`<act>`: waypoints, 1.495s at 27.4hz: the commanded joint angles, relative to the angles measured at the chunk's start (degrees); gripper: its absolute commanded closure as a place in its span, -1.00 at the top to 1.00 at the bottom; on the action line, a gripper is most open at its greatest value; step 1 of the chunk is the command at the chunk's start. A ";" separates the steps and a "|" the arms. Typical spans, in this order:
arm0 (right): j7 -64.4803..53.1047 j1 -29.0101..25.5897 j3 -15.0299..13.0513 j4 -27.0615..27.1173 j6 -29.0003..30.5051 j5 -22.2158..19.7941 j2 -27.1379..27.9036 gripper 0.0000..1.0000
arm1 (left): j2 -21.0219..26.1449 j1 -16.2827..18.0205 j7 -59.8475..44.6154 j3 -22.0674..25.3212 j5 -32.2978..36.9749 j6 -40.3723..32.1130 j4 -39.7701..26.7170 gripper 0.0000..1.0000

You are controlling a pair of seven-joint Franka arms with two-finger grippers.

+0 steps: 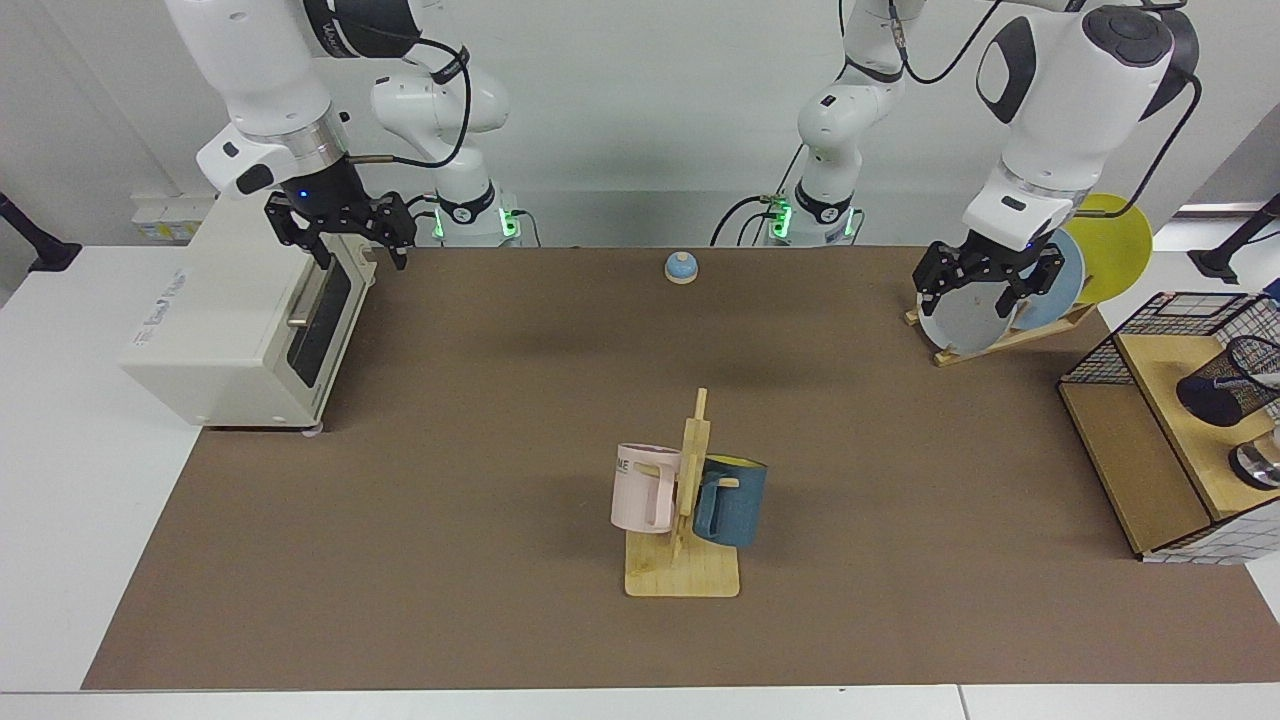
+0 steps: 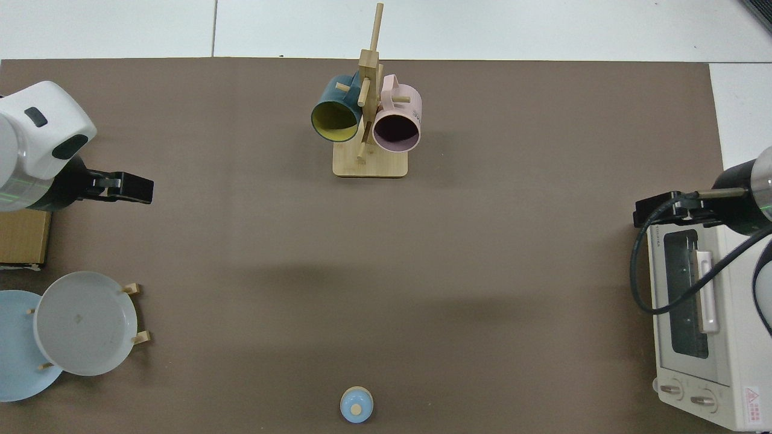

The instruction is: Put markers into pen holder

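The pen holder, a black wire-mesh cup, lies tilted on the wooden shelf inside the wire basket at the facing view's right edge. No markers show in either view. My left gripper hangs open and empty in front of the plate rack, well away from the pen holder; in the top view the left gripper sits at the left side. My right gripper waits open and empty above the toaster oven's door, and the right gripper appears at the top view's right.
A wooden mug rack with a pink mug and a blue mug stands mid-table. A toaster oven, a plate rack with plates, a small blue knob and a shiny metal object are around.
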 commanded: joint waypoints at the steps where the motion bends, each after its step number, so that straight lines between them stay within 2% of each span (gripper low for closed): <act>1: -1.32 -0.78 0.53 -1.13 -0.32 -0.14 -1.09 1.00 | -1.08 -8.23 -0.63 7.92 -0.98 -1.08 0.04 1.00; 5: -1.32 -0.78 0.53 -1.13 -0.32 -0.14 -1.09 1.00 | -1.25 -19.30 -0.99 19.52 -0.89 -0.73 0.13 1.00; 8: -1.32 -0.78 0.53 -1.13 -0.32 -0.14 -1.09 1.00 | -1.43 -26.08 -0.99 26.38 -0.98 -0.55 0.22 1.00; 19: -1.32 -0.78 0.53 -1.13 -0.32 -0.14 -1.09 1.00 | -3.80 -42.26 -0.99 42.65 -3.25 -0.73 0.22 1.00; 23: -1.32 -0.78 0.53 -1.13 -0.32 -0.14 -1.09 1.00 | -4.24 -42.80 -1.33 43.98 -5.63 -0.82 0.13 1.00; 29: -1.32 -0.78 0.53 -1.13 -0.32 -0.14 -1.09 1.00 | -5.65 -43.85 -1.25 44.16 -5.55 -0.82 -0.31 1.00; 41: -1.32 -0.78 0.53 -1.13 -0.32 -0.14 -1.09 1.00 | -5.74 -41.75 -1.25 43.28 -5.37 -1.08 -0.48 1.00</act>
